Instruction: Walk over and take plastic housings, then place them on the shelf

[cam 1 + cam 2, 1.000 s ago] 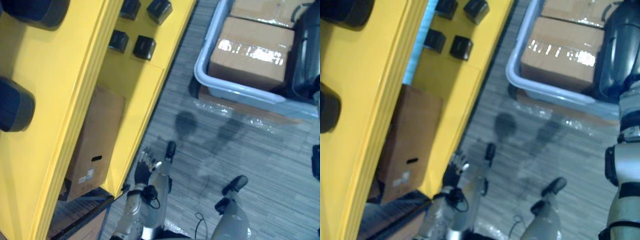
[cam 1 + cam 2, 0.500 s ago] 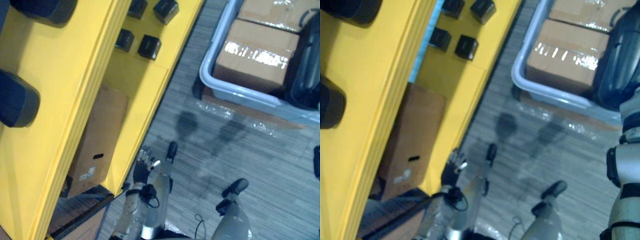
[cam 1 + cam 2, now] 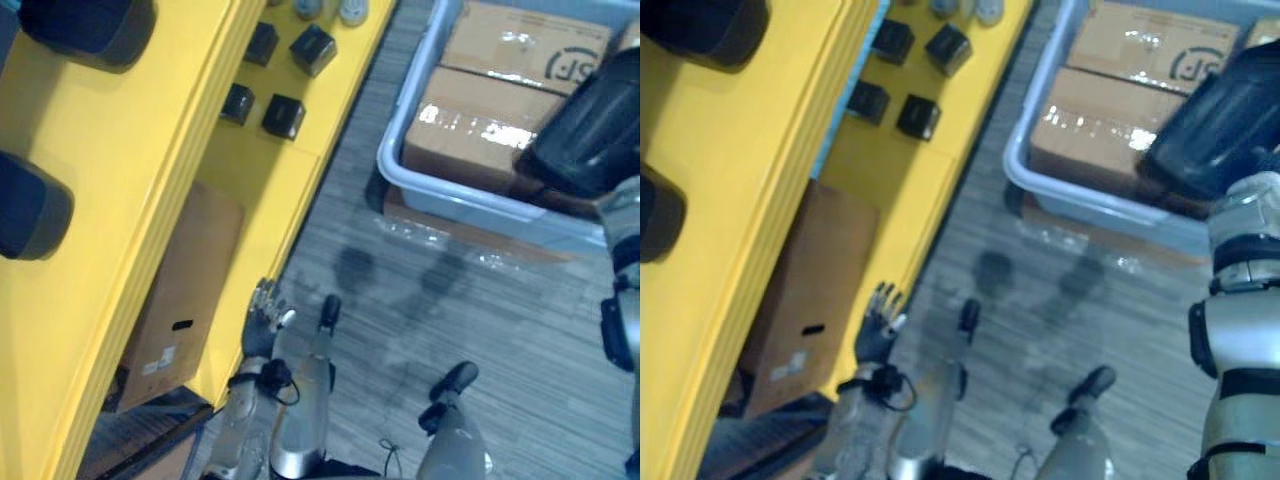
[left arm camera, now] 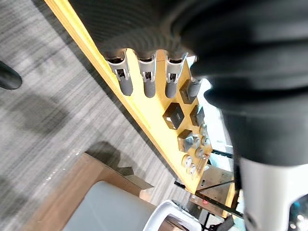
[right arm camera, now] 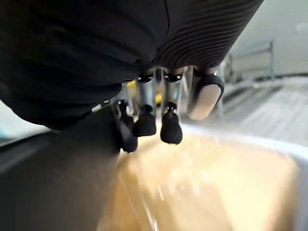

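My left hand (image 3: 262,320) hangs beside the yellow shelf (image 3: 270,170), fingers (image 4: 147,82) loosely spread. My right hand (image 5: 171,130) grips a dark plastic housing above cardboard boxes (image 3: 480,130); I can't read their print.

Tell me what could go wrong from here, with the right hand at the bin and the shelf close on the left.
1. The right hand is at the dark plastic housing above the grey bin. It grips the housing, but a lift might drop it onto the cardboard boxes.
2. The open left hand hangs close beside the yellow shelf; turning could knock it against the edge.
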